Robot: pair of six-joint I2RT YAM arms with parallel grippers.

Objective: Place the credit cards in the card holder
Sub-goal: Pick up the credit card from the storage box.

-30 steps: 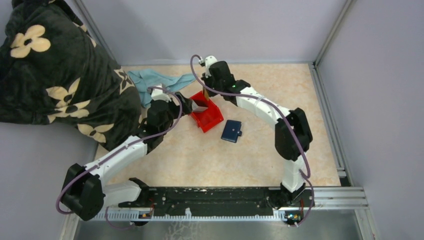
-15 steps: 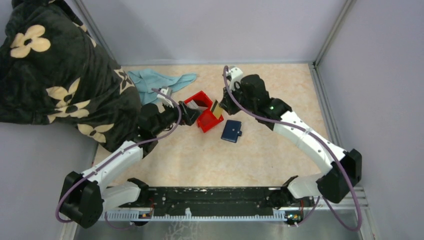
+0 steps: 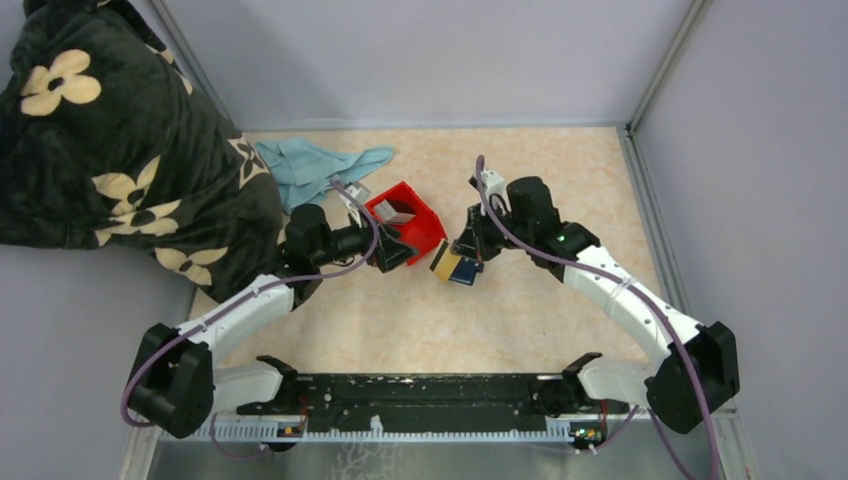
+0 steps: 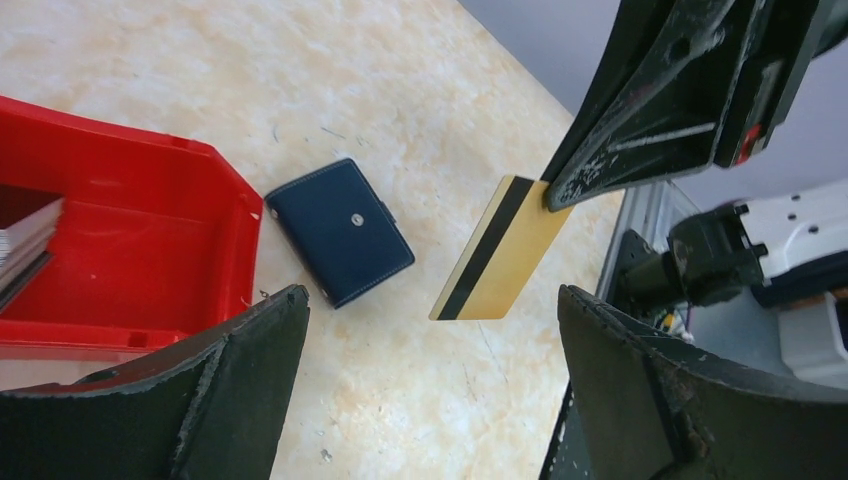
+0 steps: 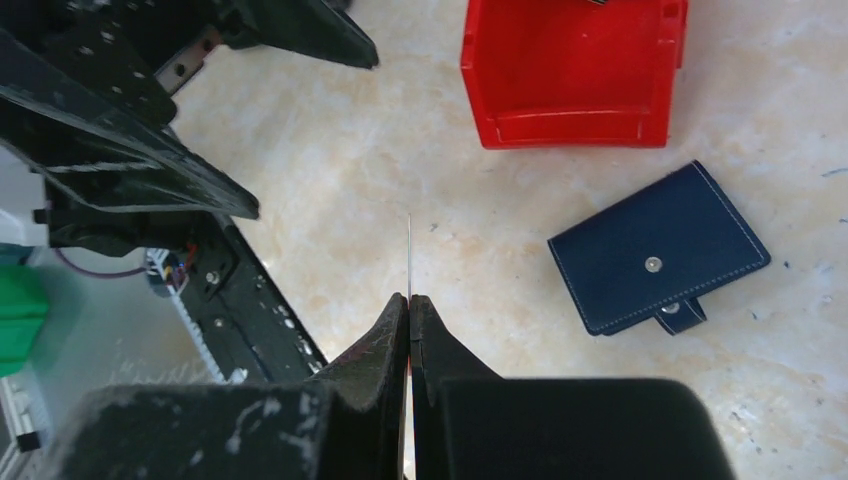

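A tan credit card (image 3: 441, 263) with a black stripe hangs above the table, and my right gripper (image 3: 456, 249) is shut on its top edge. In the left wrist view the card (image 4: 500, 262) hangs from the right fingers (image 4: 640, 120), and in the right wrist view it (image 5: 409, 250) shows edge-on. The card holder (image 3: 465, 267), a closed navy wallet with a snap tab, lies flat just right of the card. My left gripper (image 3: 396, 256) stands wide open with nothing in it, close in front of the red bin and facing the card. More cards (image 3: 399, 210) stand in the bin.
The red plastic bin (image 3: 424, 229) sits left of the wallet, and in the left wrist view its wall (image 4: 150, 270) fills the left side. A light blue cloth (image 3: 320, 164) lies at the back left. A dark floral blanket (image 3: 110, 140) covers the left side.
My right arm has swung from over the red bin toward the near right, carrying the tan card beside the wallet. My left gripper has shifted to the bin's near side, still open.
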